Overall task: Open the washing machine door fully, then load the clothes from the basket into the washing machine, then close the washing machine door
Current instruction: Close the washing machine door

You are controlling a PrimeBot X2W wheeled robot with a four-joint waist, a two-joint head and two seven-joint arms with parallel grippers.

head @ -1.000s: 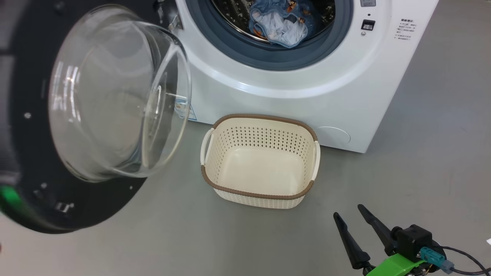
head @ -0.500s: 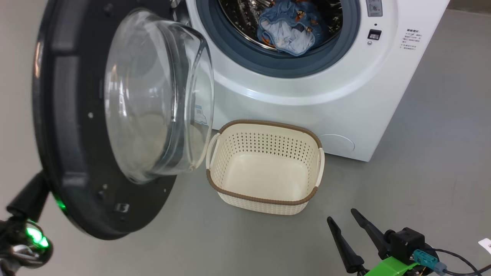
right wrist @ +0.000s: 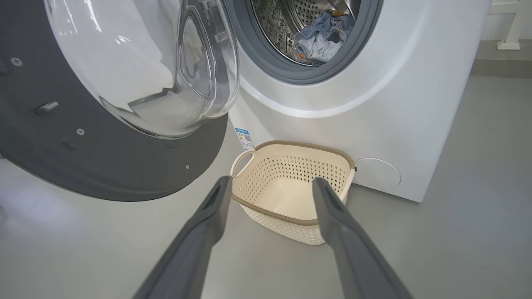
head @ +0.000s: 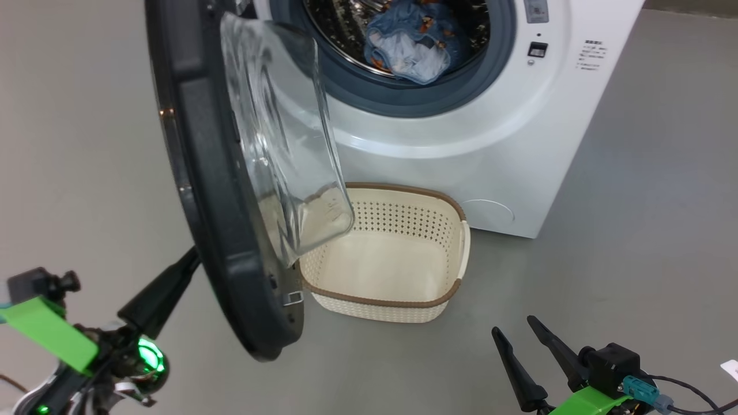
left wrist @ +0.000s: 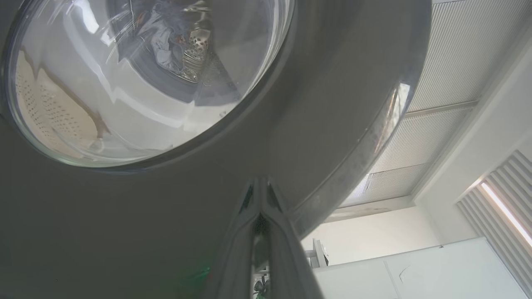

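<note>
The washing machine (head: 461, 144) stands with its drum showing, and the clothes (head: 409, 40) lie inside it, blue and pale fabric. Its door (head: 219, 230) hangs about half swung, edge-on to the head view, glass bowl facing the basket. The cream basket (head: 375, 311) sits on the floor before the washer with nothing in it. My left gripper (head: 193, 256) is shut, its tip against the door's outer black face (left wrist: 332, 104). My right gripper (head: 512, 325) stands open and holds nothing, low at the right, a little short of the basket (right wrist: 291, 228). The right wrist view also has the clothes (right wrist: 322, 37).
Grey floor lies all round. A blue label sticker (right wrist: 245, 139) and a round service cover (head: 487, 213) mark the washer's lower front. A small white scrap (head: 729, 369) lies at the right edge. Past the door's rim, the left wrist view takes in ceiling and wall.
The door has swung from wide open toward the washer, and now overlaps the basket's left side. My left gripper has come into view against the door's outer face. The camera has shifted too. The right gripper holds still.
</note>
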